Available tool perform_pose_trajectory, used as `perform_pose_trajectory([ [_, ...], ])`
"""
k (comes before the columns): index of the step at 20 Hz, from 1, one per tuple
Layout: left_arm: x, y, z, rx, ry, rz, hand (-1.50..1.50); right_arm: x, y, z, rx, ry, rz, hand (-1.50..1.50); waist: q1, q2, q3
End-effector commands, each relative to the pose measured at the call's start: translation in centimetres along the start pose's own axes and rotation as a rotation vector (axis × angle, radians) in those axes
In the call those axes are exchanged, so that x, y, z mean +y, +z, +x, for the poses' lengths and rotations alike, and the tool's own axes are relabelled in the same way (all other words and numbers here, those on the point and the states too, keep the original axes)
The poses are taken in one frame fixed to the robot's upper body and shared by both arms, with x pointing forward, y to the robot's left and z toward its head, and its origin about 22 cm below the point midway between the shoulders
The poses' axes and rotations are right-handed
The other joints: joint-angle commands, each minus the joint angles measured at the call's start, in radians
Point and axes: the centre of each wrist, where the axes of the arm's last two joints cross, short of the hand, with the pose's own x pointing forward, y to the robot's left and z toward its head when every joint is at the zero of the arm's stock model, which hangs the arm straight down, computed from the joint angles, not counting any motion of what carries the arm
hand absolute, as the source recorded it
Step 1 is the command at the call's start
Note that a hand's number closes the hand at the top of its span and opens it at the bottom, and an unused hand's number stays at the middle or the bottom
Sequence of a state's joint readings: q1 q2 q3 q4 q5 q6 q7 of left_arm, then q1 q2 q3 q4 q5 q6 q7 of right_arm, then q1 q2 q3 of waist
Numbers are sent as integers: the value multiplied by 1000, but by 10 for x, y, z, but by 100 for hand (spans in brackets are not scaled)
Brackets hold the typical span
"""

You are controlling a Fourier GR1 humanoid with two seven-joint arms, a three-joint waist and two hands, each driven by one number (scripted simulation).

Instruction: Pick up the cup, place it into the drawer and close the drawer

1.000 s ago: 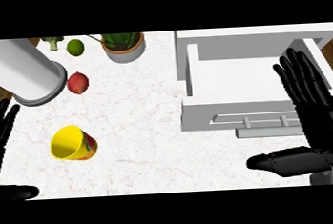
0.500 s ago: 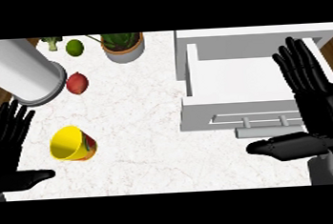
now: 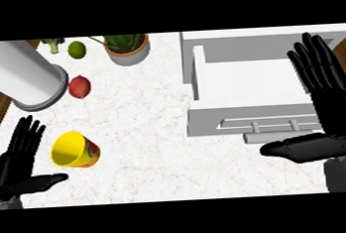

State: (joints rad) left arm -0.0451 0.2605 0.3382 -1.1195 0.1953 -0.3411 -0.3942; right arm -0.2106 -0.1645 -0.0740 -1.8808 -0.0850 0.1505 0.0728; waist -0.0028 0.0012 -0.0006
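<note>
Looking first at the yellow cup (image 3: 73,149), standing upright on the white marbled table (image 3: 146,115) at the near left, with its open mouth facing up and a red patch showing on its right side. Finding the left hand (image 3: 16,170) just left of it, held flat with fingers straight and spread and thumb pointing right below the cup, close but not touching, gripping nothing. Moving right, well apart from the cup, meeting the white drawer (image 3: 200,72), standing pulled open, with its front panel facing near and a pale bar handle (image 3: 277,126) running across that panel. Noting the right hand (image 3: 337,116) hovering over the drawer's right side, fingers straight and fanned toward the far edge, thumb sticking out leftward just near of the handle, holding nothing. Passing farther out to the far left, seeing a large grey cylinder (image 3: 23,74) standing upright, a red fruit (image 3: 80,86) just right of its base, then a green lime (image 3: 76,48), a bit of broccoli (image 3: 52,44) and a potted plant (image 3: 127,47) lining the far edge.
</note>
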Motion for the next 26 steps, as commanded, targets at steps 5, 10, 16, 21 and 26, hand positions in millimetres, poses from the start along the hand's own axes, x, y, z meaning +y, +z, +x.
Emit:
perform_pose_trajectory([
  [5, 14, 10, -53, 44, -31, 31, -150, 1, -6, 14, -5, 2, 7, -150, -3, 0, 0],
  [10, 1, 11, -82, 28, -11, 23, -150, -16, -15, 11, -9, -6, 6, -150, -8, 2, -1],
  [16, -1, 17, -93, -19, -8, 20, -150, -18, -28, 23, -15, 12, 4, -150, -10, 5, -3],
  [21, -3, 14, -94, -10, -2, 28, -150, -19, -2, 4, -10, -18, 21, -150, -18, 6, -3],
  [26, 0, 9, -91, -37, -15, 13, -150, -18, -22, 3, 0, -7, -2, -150, -20, 11, -5],
])
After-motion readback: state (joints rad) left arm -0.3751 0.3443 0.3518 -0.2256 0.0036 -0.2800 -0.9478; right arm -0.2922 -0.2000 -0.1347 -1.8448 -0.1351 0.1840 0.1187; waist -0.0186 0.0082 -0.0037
